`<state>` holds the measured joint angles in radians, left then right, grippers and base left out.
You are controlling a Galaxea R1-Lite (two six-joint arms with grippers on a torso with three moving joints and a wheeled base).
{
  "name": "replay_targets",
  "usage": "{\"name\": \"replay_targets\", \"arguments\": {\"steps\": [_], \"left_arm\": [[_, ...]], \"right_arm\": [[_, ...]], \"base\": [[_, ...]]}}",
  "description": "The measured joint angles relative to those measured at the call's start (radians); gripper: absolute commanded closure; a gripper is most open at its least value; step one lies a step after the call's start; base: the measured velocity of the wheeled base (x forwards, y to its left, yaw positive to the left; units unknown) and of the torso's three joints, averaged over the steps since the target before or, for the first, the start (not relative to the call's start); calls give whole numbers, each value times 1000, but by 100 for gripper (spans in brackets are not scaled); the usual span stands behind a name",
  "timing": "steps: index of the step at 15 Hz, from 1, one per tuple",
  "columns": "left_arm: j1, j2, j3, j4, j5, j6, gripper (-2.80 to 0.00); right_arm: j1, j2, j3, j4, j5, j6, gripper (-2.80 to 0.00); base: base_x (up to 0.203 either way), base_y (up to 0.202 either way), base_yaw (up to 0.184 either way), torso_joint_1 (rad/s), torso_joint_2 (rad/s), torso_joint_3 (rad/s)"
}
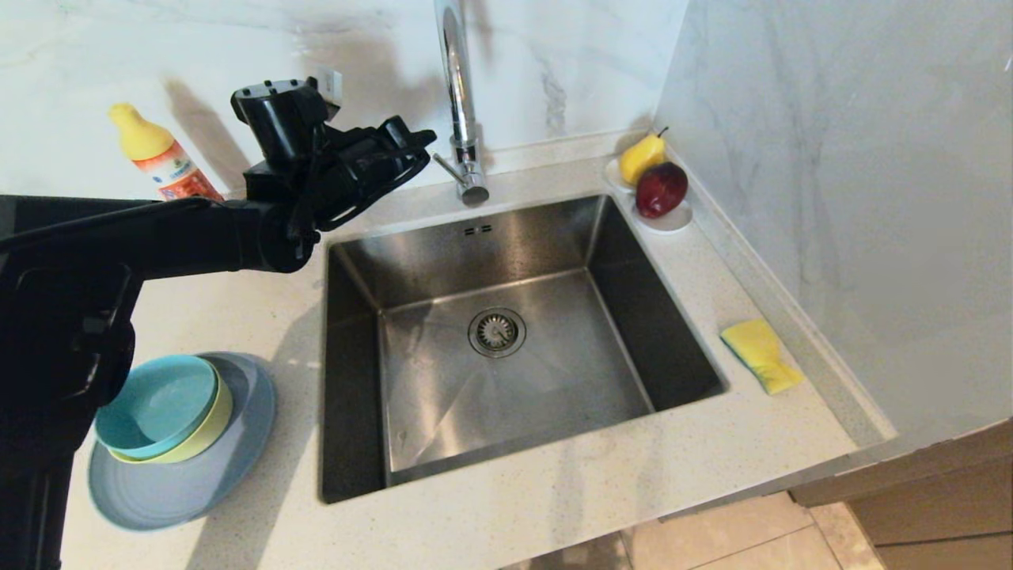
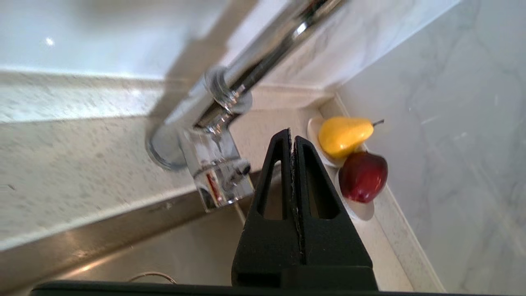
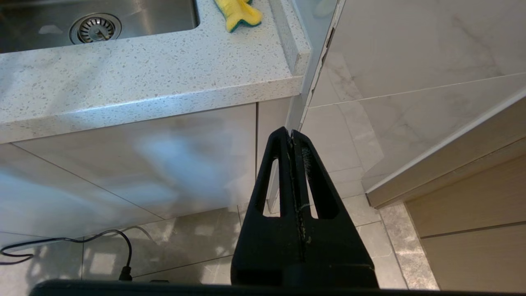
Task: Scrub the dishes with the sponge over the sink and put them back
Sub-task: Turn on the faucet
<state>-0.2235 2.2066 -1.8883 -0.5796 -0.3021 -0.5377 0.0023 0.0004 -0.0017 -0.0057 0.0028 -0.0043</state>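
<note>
The head camera looks steeply down on the sink [image 1: 506, 332]; the left wrist camera sits close to the tap [image 2: 213, 123]; the right wrist camera hangs in front of the desk [image 3: 144, 78], facing the cabinet front; it shares the sponge [image 3: 238, 14] with the head view.

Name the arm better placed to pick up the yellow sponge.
Left, tentatively: the left gripper, shut, is above the counter near the chrome tap; the right gripper hangs out past the counter edge, though nearer the yellow sponge.

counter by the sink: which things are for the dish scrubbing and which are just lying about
For the job: teal-blue bowl, yellow-green bowl, wide grey-blue plate, yellow sponge, stainless steel sink.

Lying about: yellow-capped bottle, white dish with yellow pear and red apple.
</note>
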Motion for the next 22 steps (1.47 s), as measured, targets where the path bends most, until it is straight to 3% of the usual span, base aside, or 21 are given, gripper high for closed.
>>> {"name": "replay_targets", "arguments": {"steps": [16,22], "left_arm": [[4,57,-1,-14,-10,-2,0],[1,40,16,6,-7,-90,0]], "right_arm": [[0,0,0,0,0,0,0],[-1,0,0,0,0,0,0]], "base": [[0,0,0,0,0,0],[0,0,0,0,0,0]]}}
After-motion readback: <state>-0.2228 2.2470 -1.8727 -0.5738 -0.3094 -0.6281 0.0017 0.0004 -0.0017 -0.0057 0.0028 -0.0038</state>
